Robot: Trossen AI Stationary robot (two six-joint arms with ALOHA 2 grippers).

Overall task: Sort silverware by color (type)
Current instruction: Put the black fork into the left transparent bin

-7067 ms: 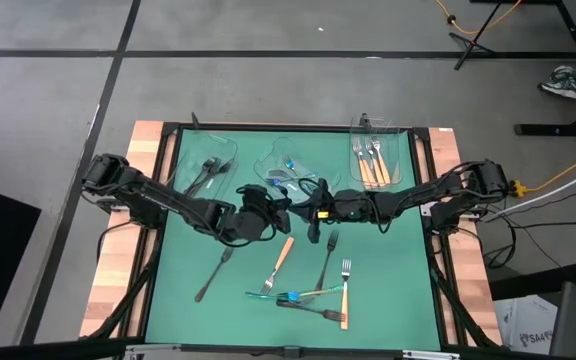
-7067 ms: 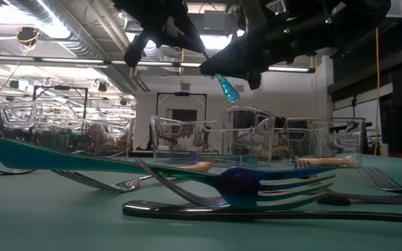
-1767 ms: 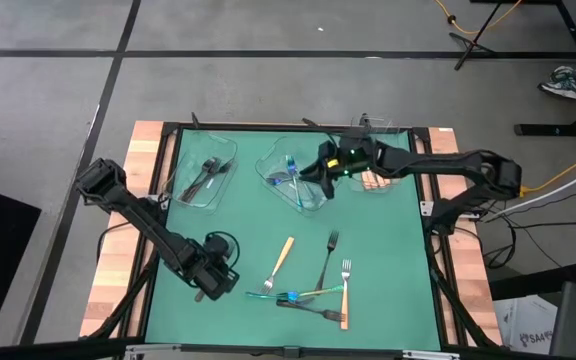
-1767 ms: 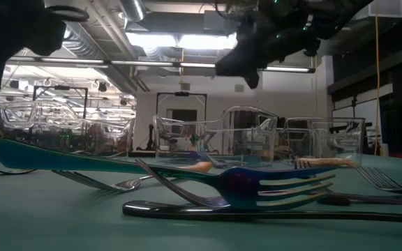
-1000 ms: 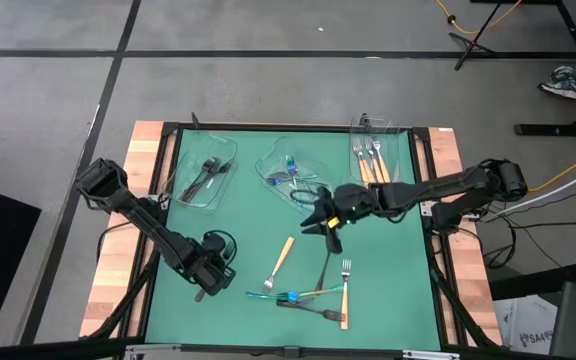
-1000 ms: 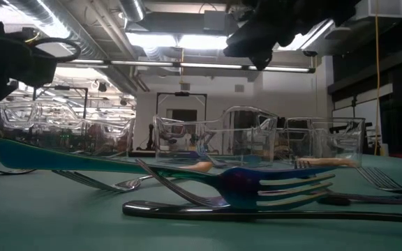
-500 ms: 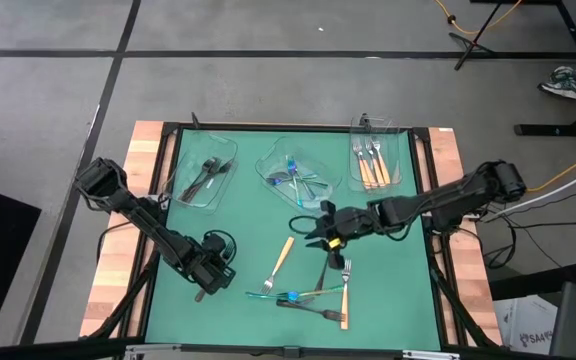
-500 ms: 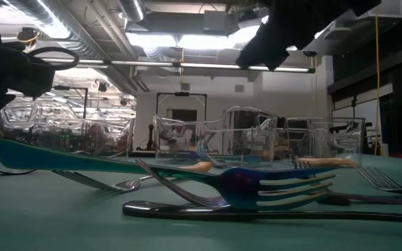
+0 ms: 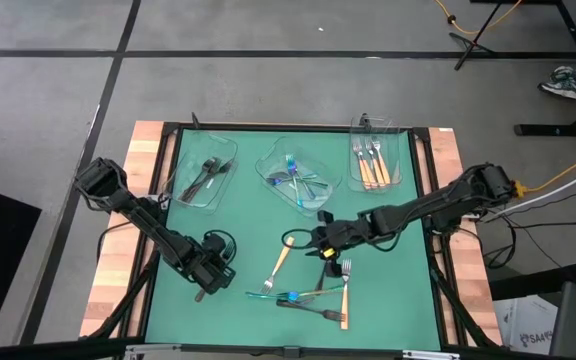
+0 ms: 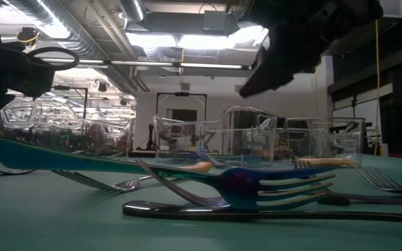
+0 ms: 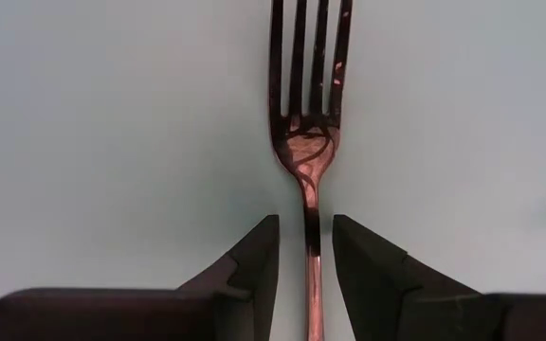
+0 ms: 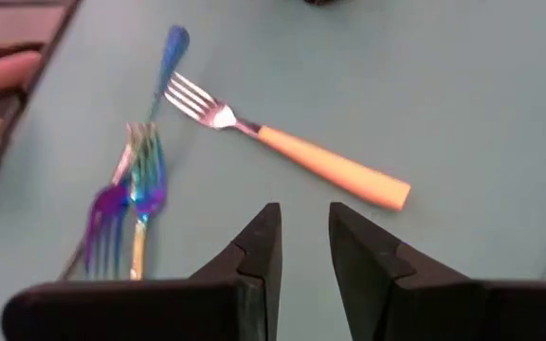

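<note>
We find the left gripper [image 11: 305,248] low over the green mat's left part, its fingers apart astride the stem of a dark metal fork [image 11: 308,123] whose tines point away. The right gripper [image 12: 303,248], fingers slightly parted and empty, hovers mid-table just short of an orange-handled silver fork [image 12: 292,156] lying crosswise.

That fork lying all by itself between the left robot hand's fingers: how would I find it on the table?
Start at the green mat and go to its left part, where the left gripper sits low. Between its open fingers lies a dark fork, flat on the mat, the handle running back between them. Unlike the orange-handled fork and the tangled pile further right, it is dark all over and lies alone.
</note>
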